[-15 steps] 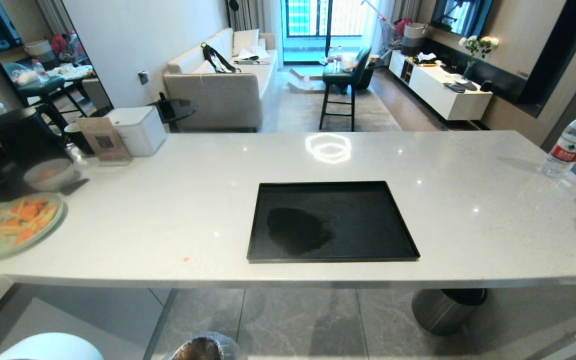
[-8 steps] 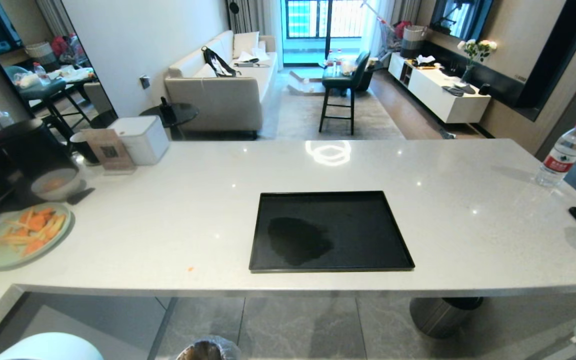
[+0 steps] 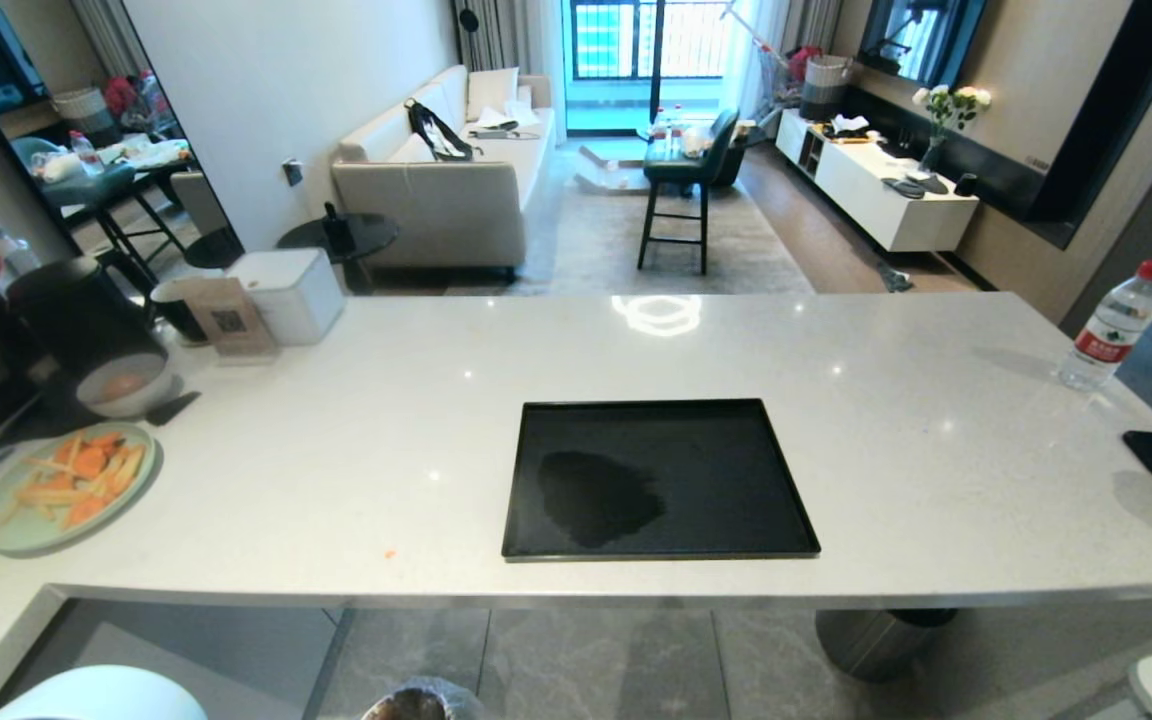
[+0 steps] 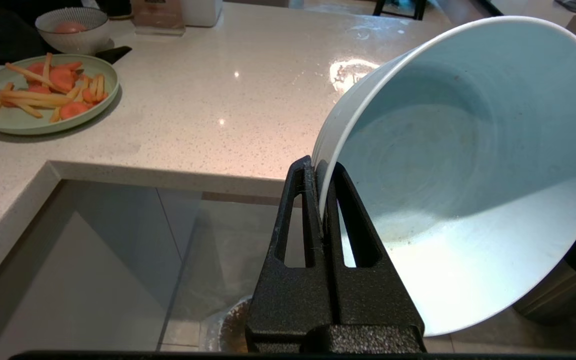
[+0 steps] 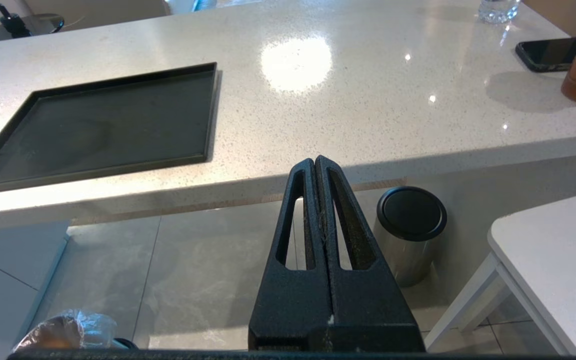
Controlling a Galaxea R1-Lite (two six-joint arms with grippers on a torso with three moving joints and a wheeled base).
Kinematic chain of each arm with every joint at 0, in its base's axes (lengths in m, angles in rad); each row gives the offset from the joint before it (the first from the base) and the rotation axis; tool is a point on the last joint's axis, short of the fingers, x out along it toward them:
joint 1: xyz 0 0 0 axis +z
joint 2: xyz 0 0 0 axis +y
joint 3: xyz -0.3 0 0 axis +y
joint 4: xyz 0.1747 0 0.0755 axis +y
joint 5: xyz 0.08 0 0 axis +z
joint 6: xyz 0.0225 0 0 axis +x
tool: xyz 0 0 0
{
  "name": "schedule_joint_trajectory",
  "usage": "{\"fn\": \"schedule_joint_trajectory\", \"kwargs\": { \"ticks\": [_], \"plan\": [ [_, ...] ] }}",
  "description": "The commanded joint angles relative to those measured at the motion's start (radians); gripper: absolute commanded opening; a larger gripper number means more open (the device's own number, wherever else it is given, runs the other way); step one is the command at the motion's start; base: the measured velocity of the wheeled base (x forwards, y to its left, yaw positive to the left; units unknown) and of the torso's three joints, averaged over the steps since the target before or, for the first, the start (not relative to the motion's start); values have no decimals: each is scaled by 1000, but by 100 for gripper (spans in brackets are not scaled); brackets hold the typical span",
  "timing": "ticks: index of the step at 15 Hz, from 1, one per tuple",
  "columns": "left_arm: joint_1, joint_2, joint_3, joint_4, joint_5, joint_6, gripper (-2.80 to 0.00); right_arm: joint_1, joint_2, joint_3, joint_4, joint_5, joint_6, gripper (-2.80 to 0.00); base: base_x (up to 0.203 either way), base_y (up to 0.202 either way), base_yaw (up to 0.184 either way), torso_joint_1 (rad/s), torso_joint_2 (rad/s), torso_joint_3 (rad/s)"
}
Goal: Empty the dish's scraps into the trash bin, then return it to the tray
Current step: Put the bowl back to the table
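Left wrist view: smooth pale blue-white dish (image 4: 468, 170), tilted and bare inside, rim pinched in left tool (image 4: 320, 167).

The left gripper (image 4: 322, 200) has matte black, grainy-textured fingers (image 4: 298, 225), each a tapering wedge with a long slot cut through it. The right gripper (image 5: 315, 200) looks identical, with a small pale chip near its base.

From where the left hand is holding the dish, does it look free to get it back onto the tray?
Probably yes. The left hand grips the emptied dish by its rim, above counter height and in front of the near edge. The tray is bare with nothing around it, though the dish must first move forward and right over the countertop.
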State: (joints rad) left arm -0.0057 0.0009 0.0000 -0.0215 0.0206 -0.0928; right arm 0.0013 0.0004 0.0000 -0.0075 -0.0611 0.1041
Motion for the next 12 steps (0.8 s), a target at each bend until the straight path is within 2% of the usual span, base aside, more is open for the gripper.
{"fn": "schedule_joint_trajectory", "kwargs": {
  "ticks": [1,12],
  "plan": [
    [0,1,0,0,1,-1,-280,0,0,0,0,0,0,-280,0,0,0,156,-343,-185],
    [0,1,0,0,1,-1,-280,0,0,0,0,0,0,-280,0,0,0,98,-216,-117]
  ]
}}
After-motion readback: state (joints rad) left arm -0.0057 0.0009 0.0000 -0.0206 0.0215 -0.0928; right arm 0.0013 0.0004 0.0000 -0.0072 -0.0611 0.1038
